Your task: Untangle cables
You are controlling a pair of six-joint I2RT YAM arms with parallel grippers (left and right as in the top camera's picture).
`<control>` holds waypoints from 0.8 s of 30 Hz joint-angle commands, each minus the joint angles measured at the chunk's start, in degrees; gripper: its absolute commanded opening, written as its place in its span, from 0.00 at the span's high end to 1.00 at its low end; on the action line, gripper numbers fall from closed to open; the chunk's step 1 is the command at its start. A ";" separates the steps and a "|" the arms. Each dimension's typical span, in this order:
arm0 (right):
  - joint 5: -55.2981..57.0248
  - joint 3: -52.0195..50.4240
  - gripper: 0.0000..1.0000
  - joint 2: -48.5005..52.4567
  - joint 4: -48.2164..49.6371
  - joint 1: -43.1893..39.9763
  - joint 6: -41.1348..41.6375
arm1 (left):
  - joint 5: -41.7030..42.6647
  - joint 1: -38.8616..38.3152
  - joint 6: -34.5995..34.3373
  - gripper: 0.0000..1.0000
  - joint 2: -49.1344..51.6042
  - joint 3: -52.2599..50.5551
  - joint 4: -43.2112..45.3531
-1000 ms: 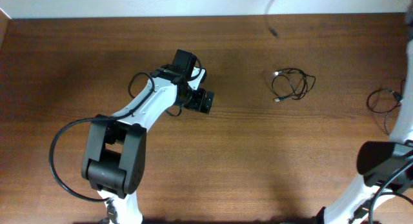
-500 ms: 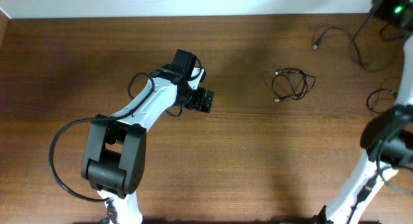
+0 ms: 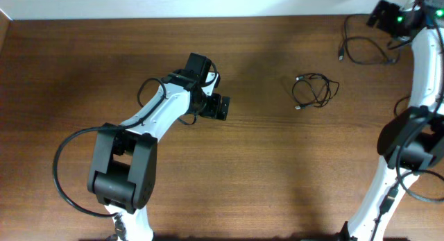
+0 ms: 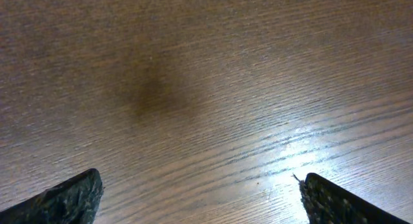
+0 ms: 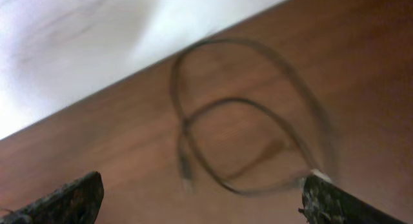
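Right gripper (image 5: 201, 201) spread wide, empty (view blurry). Thin black looped cord (image 3: 344, 46) lies under it, far right corner of brown wooden table (image 3: 263, 164). Second black cord (image 3: 316, 89) coiled mid-table. Left gripper (image 4: 200, 198) wide, empty.

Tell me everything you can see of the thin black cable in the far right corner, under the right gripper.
The thin black cable lies slack on the brown wooden table at its far right corner, beside the white edge. It is one cord curled into loose crossing loops, with a small plug end on its left. The blurred right wrist view shows it flat on the wood between the fingertips of the open right gripper, which do not pinch it.
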 commanded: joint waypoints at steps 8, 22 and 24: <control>-8.44 -0.83 0.01 -2.49 -28.89 3.72 -10.93 | -0.39 -0.02 -0.70 0.01 0.50 0.28 1.16; 1.40 -1.97 0.01 -6.16 -36.44 20.39 -7.23 | -2.99 0.48 -0.70 0.01 -1.11 0.33 1.31; 5.25 -1.97 0.01 -10.88 -37.35 22.21 -7.23 | -4.11 1.81 -0.70 0.01 -4.83 0.33 1.09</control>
